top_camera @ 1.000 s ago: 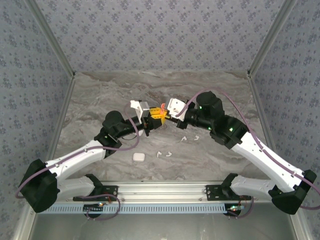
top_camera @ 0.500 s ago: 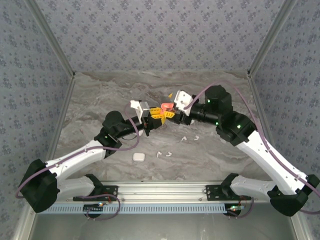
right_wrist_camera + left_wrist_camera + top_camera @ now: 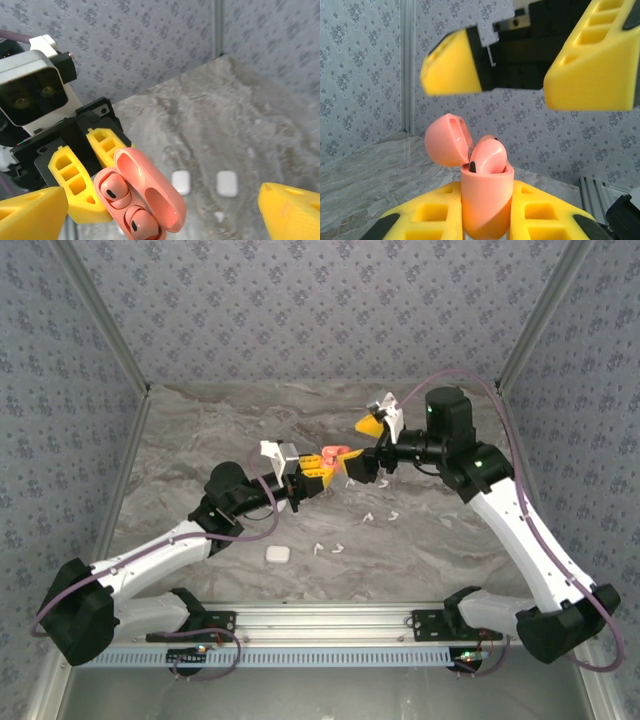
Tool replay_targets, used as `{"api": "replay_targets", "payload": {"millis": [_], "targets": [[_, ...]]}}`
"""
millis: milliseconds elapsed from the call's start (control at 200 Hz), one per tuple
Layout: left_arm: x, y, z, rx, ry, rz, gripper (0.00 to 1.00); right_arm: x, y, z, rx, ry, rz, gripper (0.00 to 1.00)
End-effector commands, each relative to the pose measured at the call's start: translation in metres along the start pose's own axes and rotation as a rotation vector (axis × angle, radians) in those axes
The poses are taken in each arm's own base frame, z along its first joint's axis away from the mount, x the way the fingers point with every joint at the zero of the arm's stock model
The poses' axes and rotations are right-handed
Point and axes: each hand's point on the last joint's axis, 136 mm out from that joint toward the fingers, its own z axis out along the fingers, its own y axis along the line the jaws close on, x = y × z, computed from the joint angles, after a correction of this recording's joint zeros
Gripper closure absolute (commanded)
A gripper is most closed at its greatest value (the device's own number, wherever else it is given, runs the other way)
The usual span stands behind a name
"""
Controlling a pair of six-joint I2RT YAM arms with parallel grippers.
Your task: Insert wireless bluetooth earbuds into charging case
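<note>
Holding the case: the left end effector [image 3: 318,472], its yellow fingers [image 3: 425,220] clenched on the lower body of the orange-red charging case [image 3: 487,200].
Case: upright between those fingers, held above the worktop [image 3: 200,430], with its lid [image 3: 447,140] hinged open and tipped back.
Earbuds in the case: two orange-red earbuds [image 3: 114,190] sit side by side in the wells, their rounded heads rising past the rim.
Right end effector [image 3: 362,447]: released, jaws spread wide, hanging just above and beyond the open case and apart from it.
Loose earbuds: six white earbuds [image 3: 368,517] lie on the worktop in three pairs, nearer the arm bases and well apart from the held case.
White case [image 3: 278,553]: lies flat on the worktop, just beside the nearest pair of white earbuds.
</note>
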Motion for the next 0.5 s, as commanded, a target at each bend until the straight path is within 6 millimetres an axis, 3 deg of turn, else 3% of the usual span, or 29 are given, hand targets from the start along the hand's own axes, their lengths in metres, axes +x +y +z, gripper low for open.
{"api": "replay_targets", "payload": {"millis": [0, 210, 495], "targets": [[-0.021, -0.009, -0.004, 0.018, -0.073, 0.036, 1.0, 0.013, 0.017, 0.006, -0.136, 0.038, 0.152, 0.0], [-0.021, -0.008, -0.003, 0.016, -0.071, 0.034, 1.0, 0.014, 0.029, 0.01, -0.222, 0.045, 0.18, 0.0], [-0.02, -0.006, -0.004, 0.005, -0.061, 0.042, 1.0, 0.013, 0.042, 0.006, -0.275, 0.045, 0.164, 0.18]]}}
